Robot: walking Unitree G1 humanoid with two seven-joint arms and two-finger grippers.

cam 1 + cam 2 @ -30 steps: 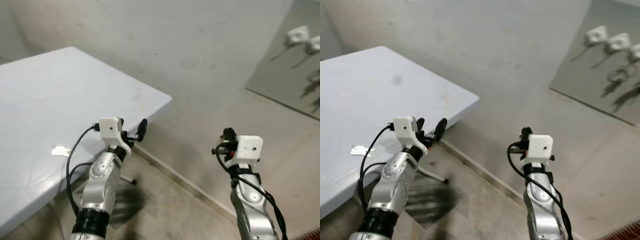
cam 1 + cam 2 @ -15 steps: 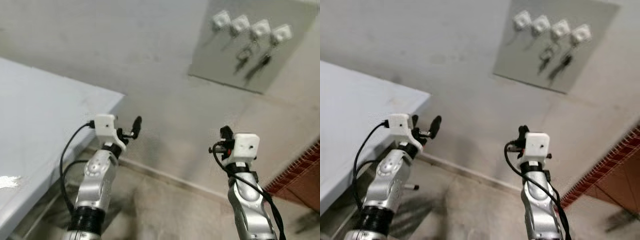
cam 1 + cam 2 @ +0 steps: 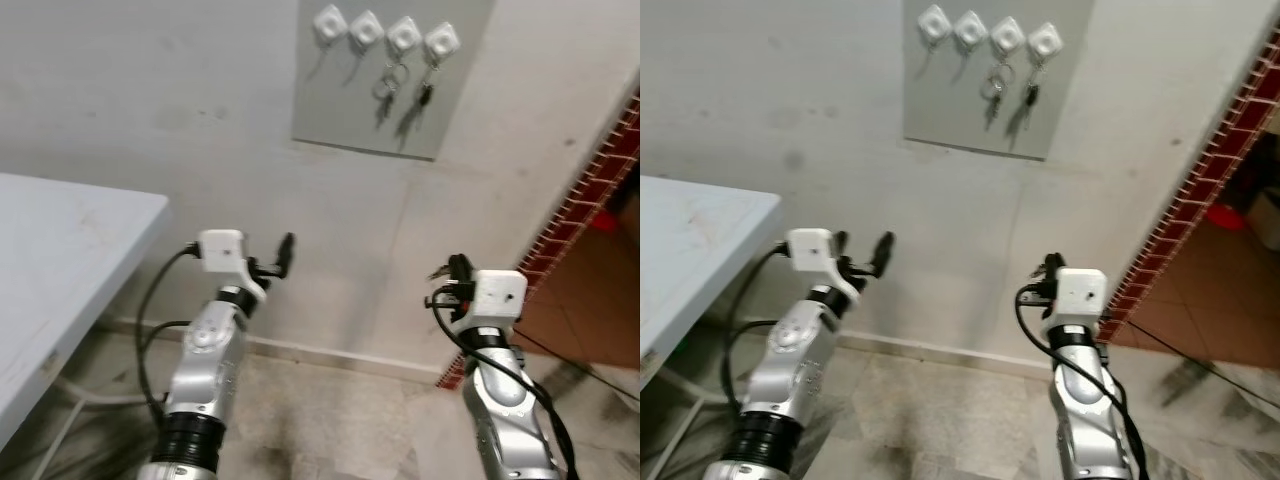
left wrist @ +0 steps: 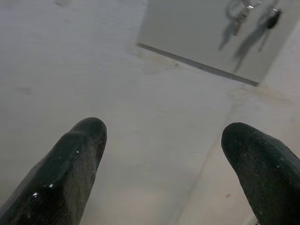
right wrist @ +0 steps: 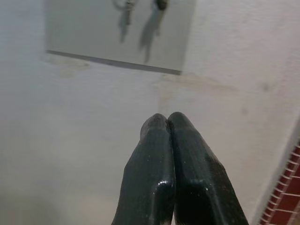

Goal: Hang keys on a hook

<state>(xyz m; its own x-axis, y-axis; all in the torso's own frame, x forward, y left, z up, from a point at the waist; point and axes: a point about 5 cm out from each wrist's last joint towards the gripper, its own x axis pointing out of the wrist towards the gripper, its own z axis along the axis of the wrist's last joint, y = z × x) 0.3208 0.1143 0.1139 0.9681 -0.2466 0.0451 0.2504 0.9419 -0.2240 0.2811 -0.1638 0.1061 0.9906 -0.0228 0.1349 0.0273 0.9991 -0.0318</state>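
Note:
A grey panel (image 3: pixel 330 100) is fixed high on the wall ahead, with several white hooks (image 3: pixel 366 28) in a row along its top. A silver key ring (image 3: pixel 385 85) hangs from the third hook and a dark key (image 3: pixel 425 96) from the fourth; the two hooks on the left are bare. My left gripper (image 3: pixel 268 260) is raised below the panel and open, with nothing between its fingers (image 4: pixel 79 154). My right gripper (image 3: pixel 450 275) is raised further right, its fingers (image 5: pixel 168 131) pressed together with a key held between them. Both are well short of the wall.
The corner of a white table (image 3: pixel 60 250) juts in at the left. A red brick wall edge (image 3: pixel 590 190) and a doorway with a tiled floor (image 3: pixel 590 300) lie to the right. The marble floor (image 3: pixel 330 420) runs up to the wall.
The view has swung right and upward: the table slid off to the left and the hook panel came to the top centre. Both arms hold the same pose.

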